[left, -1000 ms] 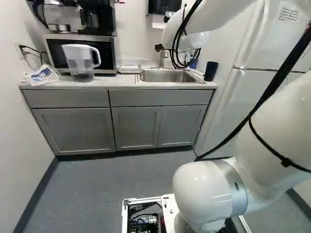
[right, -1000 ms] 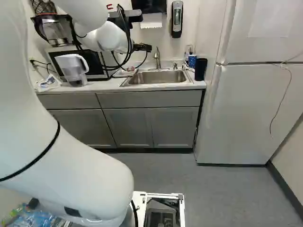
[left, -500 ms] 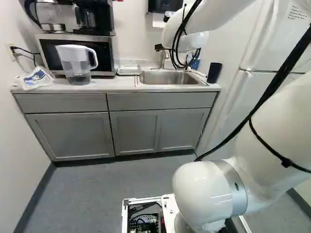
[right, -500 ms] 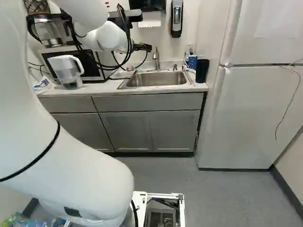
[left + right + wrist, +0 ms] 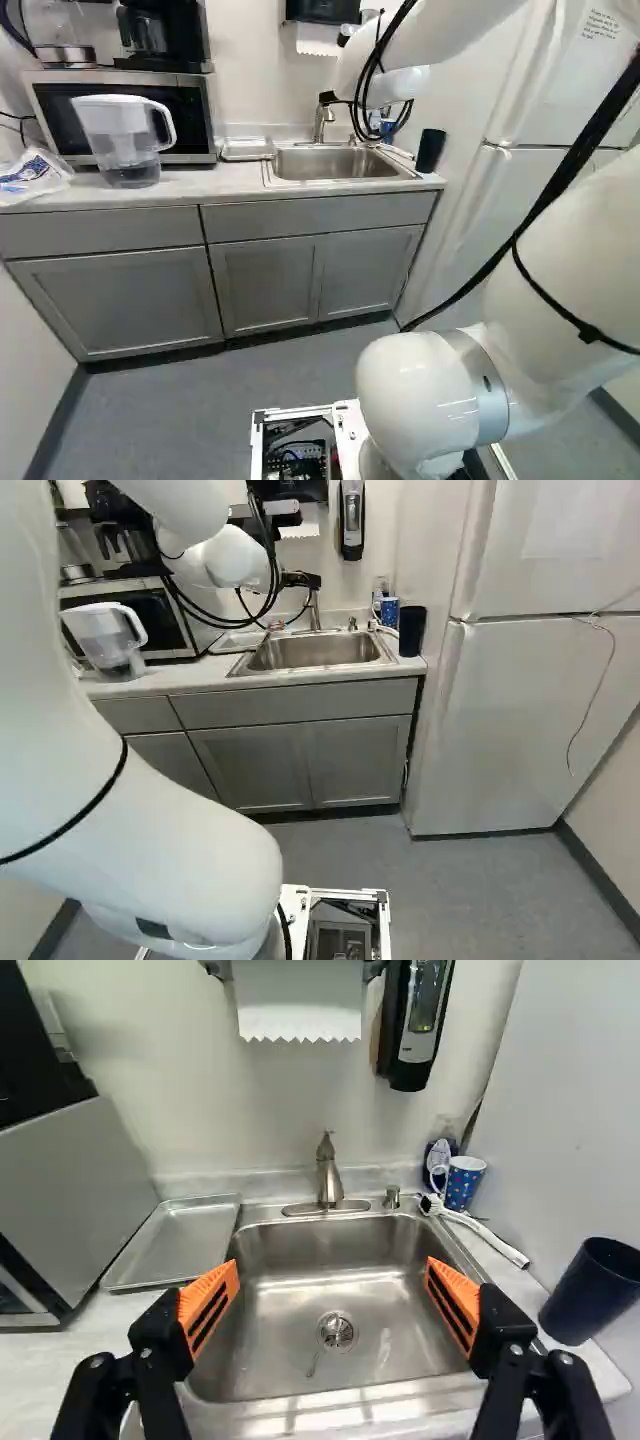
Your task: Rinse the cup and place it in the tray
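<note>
Gripper [image 5: 332, 1270] spread open, nothing grasped — dark cup [image 5: 590, 1292] seen to its right, nearer than patterned cup [image 5: 464, 1184]; tray [image 5: 178, 1245] seen left of sink [image 5: 300, 1365]

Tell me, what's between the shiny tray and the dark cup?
The metal sink is between the tray and the dark cup. A white thing like a brush lies there too, beside the sink. The wrist view shows both.

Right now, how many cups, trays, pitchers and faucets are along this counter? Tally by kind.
Cups: 2, the dark cup and the blue patterned cup
Trays: 1, the metal tray
Pitchers: 1, the clear pitcher
Faucets: 1, the sink faucet
Total: 5
</note>
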You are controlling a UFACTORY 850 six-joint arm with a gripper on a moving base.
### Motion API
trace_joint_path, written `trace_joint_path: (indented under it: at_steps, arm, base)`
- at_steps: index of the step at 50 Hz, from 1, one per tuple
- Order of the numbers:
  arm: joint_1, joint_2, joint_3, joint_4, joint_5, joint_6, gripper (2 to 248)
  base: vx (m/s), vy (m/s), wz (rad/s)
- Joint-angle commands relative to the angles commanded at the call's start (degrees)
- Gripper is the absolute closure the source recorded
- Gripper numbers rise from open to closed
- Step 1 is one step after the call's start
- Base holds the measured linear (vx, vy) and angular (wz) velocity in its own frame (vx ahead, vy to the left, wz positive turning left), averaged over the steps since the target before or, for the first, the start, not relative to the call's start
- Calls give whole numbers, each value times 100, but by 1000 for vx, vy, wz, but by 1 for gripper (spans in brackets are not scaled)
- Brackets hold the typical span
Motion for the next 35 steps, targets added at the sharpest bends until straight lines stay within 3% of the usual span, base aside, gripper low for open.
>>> trace_joint_path:
  at_steps: [23, 35]
  arm:
    - [0, 0, 0, 0, 0, 0, 3]
    - [0, 0, 0, 0, 0, 0, 3]
  base:
    - [103, 16, -193]
    - [106, 40, -32]
